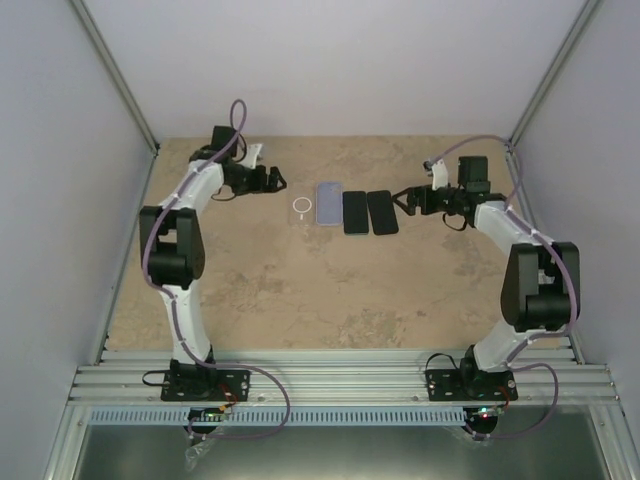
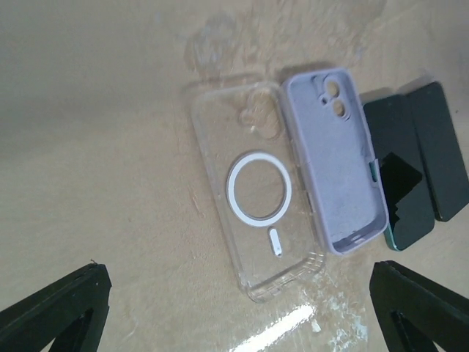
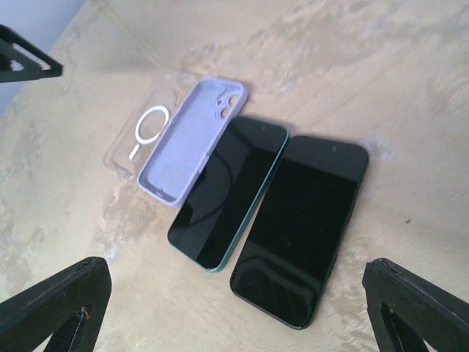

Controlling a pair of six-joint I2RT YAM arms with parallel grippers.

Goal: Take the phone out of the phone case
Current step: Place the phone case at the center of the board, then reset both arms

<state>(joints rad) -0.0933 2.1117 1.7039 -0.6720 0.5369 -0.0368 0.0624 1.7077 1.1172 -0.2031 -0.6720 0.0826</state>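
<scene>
A clear phone case [image 1: 302,207] with a white ring, an empty lilac case [image 1: 329,203] and two dark phones [image 1: 355,212] [image 1: 382,212] lie side by side, flat on the table. In the left wrist view the clear case [image 2: 256,194] and lilac case [image 2: 335,158] are both empty. In the right wrist view the teal-edged phone [image 3: 227,192] and the black phone [image 3: 304,227] lie screen up. My left gripper [image 1: 272,181] is open, left of the clear case. My right gripper [image 1: 403,202] is open, just right of the black phone. Neither holds anything.
The sandy tabletop [image 1: 330,290] is walled by pale panels at left, back and right. An aluminium rail [image 1: 340,380] with the arm bases runs along the near edge.
</scene>
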